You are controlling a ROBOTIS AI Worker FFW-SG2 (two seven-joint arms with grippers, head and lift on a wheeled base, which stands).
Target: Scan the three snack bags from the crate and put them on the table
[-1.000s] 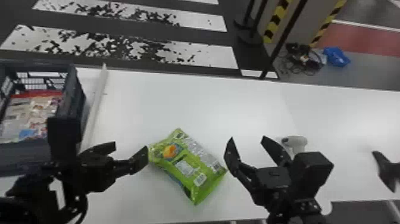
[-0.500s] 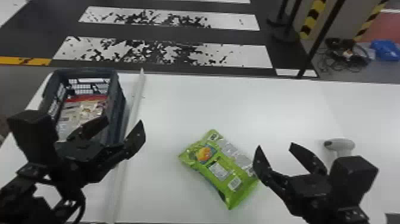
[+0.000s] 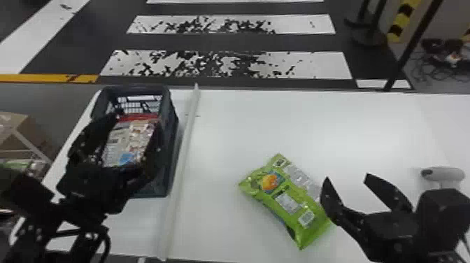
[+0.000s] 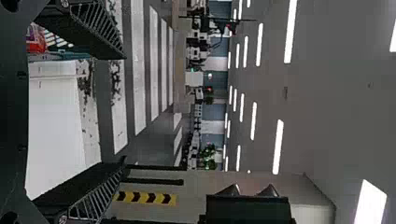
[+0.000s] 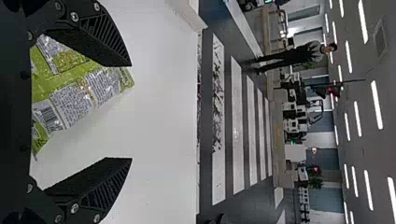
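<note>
Left gripper (image 3: 137,120): held above the crate (image 3: 172,154), its two fingers spread wide apart, nothing pinched between them. Part of the crate's left side and near left corner was covered by this gripper and its arm. Inside the crate, packaged snacks (image 3: 131,140) were seen, with a red edge toward the far end; they were partly masked by the fingers, so the number of bags could not be counted. Whether any packaging was touched by the fingers could not be told. In the left wrist view, the red packaging was mostly hidden and cut off beside one finger.

Right gripper (image 3: 347,176): fingers likewise spread, nothing gripped. The green snack bag (image 3: 290,206) was found lying flat and askew on the white table (image 3: 227,122), to the right of the crate, its right edge overlapped in the head view by one finger. Contact there could not be settled. In the right wrist view, the bag was partly covered by a finger and cut off by the gripper's body; a barcode and printed panels were exposed.

A white scanner (image 3: 442,173) was noted beyond the right gripper, its lower part concealed. A long pale strip (image 3: 182,157) was laid beside the crate.
</note>
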